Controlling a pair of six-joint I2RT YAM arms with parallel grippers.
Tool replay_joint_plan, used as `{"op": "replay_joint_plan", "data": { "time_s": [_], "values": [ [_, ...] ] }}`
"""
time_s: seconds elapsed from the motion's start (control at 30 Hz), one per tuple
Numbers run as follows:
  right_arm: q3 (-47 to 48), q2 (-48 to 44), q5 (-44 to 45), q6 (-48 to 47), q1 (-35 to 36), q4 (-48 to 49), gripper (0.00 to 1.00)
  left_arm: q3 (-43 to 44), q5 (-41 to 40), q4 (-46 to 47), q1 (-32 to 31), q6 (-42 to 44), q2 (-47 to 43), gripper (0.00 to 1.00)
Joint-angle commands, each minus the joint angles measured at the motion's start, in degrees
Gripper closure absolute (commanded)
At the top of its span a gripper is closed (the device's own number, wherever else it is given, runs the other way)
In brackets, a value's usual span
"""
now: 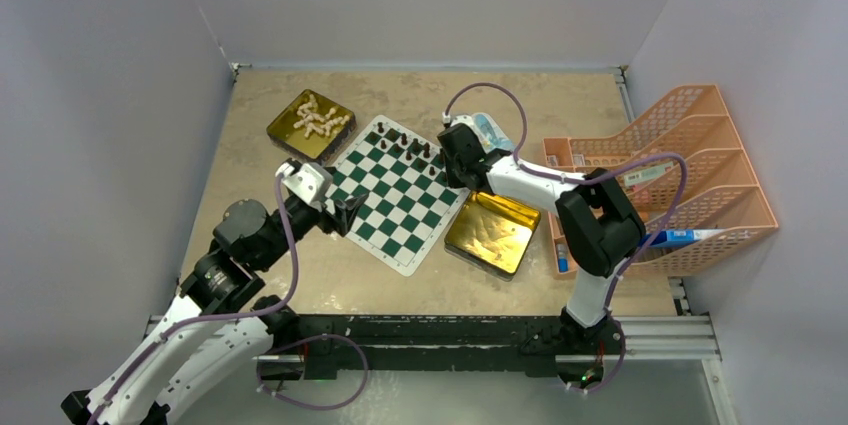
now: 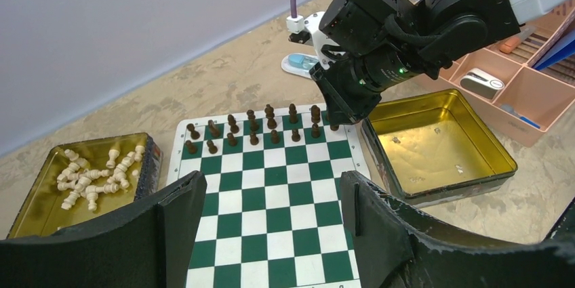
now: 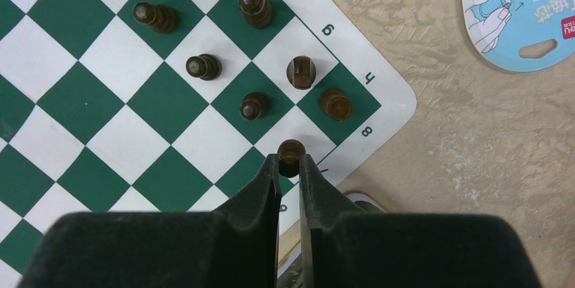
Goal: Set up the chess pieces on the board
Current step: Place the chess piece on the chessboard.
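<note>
A thin square chessboard mat of dark green and white checks (image 1: pixel 400 217) lies turned at an angle in the middle of the tan table (image 1: pixel 300 275). Dark brown chess pieces (image 2: pixel 254 129) stand upright in two rows along the mat's far edge.

The right gripper (image 3: pixel 290 159) is at the far right corner of the mat. Its black fingers are clenched on the round head of a small dark brown pawn (image 3: pixel 291 149). The pawn sits over the white square at the right end of the second row, just beside the green corner square. Whether its base touches the mat cannot be told.

The left gripper (image 2: pixel 268 190) hovers over the near left part of the mat. Its fingers are spread wide and grasp nothing.

To the far left of the mat, a shiny gold rectangular tin (image 1: pixel 288 135) holds a loose heap of cream-white chess pieces (image 1: pixel 318 120) lying on their sides. A second gold tin (image 1: pixel 492 233) lies just beside the mat's right edge. An orange plastic rack (image 1: pixel 690 145) stands at the table's right side. A blue and white packet (image 3: pixel 522 10) lies beyond the far right corner of the mat.
</note>
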Motion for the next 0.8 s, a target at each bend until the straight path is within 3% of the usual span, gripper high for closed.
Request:
{"op": "replay_joint_plan", "data": {
  "time_s": [0.0, 0.43, 0.77],
  "values": [
    [-0.14, 0.66, -0.22, 0.45, -0.18, 1.30, 0.88, 0.32, 0.26, 1.63, -0.05, -1.55, 0.10, 0.28],
    [0.11, 2.66, -0.05, 0.61, -0.27, 0.81, 0.85, 0.23, 0.14, 1.53, -0.05, -1.67, 0.36, 0.28],
    [0.84, 2.12, -0.56, 0.88, -0.27, -0.33, 0.65, 0.28, 0.39, 1.50, -0.05, -1.67, 0.49, 0.28]
  ]
}}
